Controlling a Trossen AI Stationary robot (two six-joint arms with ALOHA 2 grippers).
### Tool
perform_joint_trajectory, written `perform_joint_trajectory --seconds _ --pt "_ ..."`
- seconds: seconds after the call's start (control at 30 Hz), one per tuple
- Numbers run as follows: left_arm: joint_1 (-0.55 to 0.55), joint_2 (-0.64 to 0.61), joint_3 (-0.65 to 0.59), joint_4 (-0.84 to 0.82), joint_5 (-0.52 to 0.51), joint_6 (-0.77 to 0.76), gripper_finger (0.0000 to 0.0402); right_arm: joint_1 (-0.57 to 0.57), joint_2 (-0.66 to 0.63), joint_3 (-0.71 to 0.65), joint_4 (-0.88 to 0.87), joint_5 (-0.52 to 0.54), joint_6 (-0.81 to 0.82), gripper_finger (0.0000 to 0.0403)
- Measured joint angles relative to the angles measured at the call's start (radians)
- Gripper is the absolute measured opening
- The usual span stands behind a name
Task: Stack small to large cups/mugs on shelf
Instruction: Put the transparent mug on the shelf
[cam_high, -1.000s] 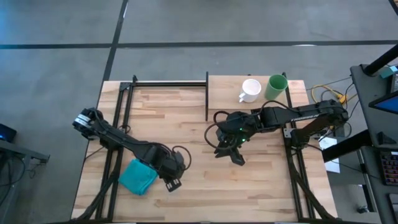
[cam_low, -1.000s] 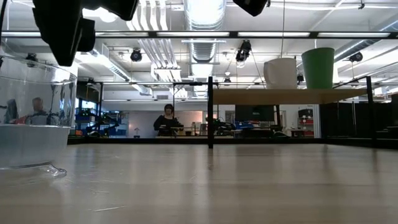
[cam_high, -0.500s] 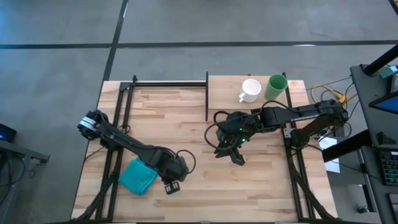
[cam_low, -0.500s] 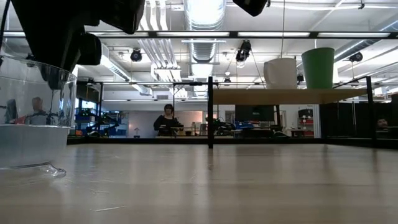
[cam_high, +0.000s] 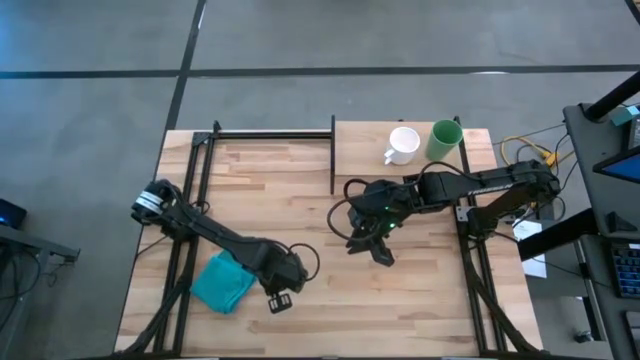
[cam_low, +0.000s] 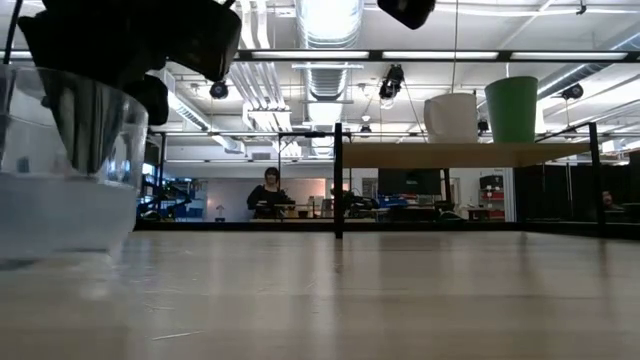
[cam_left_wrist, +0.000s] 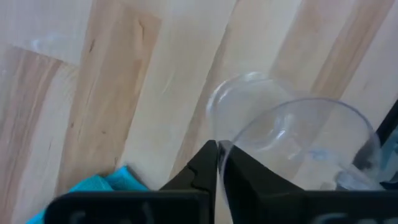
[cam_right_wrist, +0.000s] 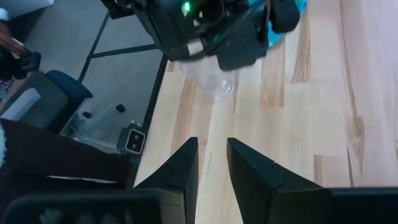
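Left wrist view: we see our left hand (cam_left_wrist: 219, 163) pinching the clear cup's (cam_left_wrist: 298, 149) rim on the bench (cam_left_wrist: 124, 93); our right hand (cam_right_wrist: 211, 163), narrowly parted, hovers mid-bench. White mug (cam_high: 403, 144) and green cup (cam_high: 444, 139) stand on the shelf (cam_high: 365, 135).

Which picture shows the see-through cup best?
The left wrist view: the clear cup shows large in it, with the left gripper pinching its rim. The low view shows only its side, cut off at the edge. In the right wrist view it is small and far off. The high view hides it under the arm.
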Motion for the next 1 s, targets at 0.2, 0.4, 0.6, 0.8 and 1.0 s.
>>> perform_joint_trajectory --seconds 0.2,0.4,0.6,0.8,1.0 --pt "0.055 -0.042 0.058 -0.074 0.008 -0.003 0.0001 0.000 -0.060 0.000 -0.068 -0.010 0.082 0.0080" --pt "0.207 -0.061 0.304 -0.332 0.008 0.123 0.0000 0.000 -0.209 0.000 -0.073 -0.005 0.128 0.0080" --pt "0.411 -0.055 0.613 -0.529 -0.061 0.306 0.0000 0.000 -0.361 0.000 -0.086 0.173 0.082 0.0080" --pt "0.564 -0.046 0.803 -0.529 -0.166 0.712 0.0000 -0.001 -0.425 -0.010 -0.105 0.291 0.034 0.0079" --pt "0.674 0.003 0.854 -0.565 -0.250 1.071 0.0000 -0.001 -0.414 -0.013 -0.188 0.293 0.023 0.0079"
